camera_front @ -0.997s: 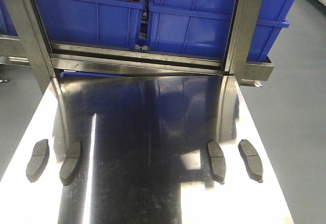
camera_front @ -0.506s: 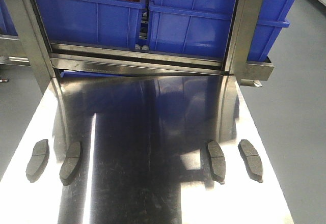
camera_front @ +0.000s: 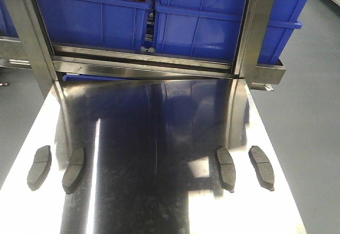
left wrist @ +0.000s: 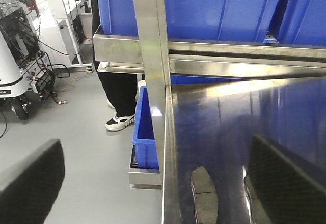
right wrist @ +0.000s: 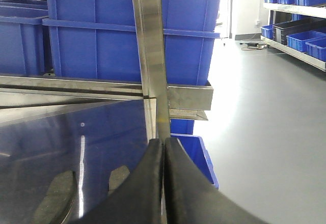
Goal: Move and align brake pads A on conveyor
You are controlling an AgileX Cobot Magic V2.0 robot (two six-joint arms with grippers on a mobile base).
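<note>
Nothing has shifted since a second ago: all four pads sit where they were.

From the front you see four brake pads (camera_front: 73,170) lying flat on the steel table (camera_front: 159,191). A left pair (camera_front: 39,167) lies near the table's left edge and a right pair (camera_front: 225,168) near its right edge. Two big blue bins (camera_front: 95,18) stand past the table's far end. Each pad is a curved grey-brown strip with a thin groove across its middle and a dark lower edge.

In your left wrist view the left gripper (left wrist: 155,150) is spread wide and holds nothing. Two brake pads lie on the table between its fingers, the right one partly hidden.

In your right wrist view the right gripper (right wrist: 163,145) has its fingers pressed together on nothing. Two brake pads (right wrist: 57,193) lie on the table, left of the fingers in the picture.
</note>
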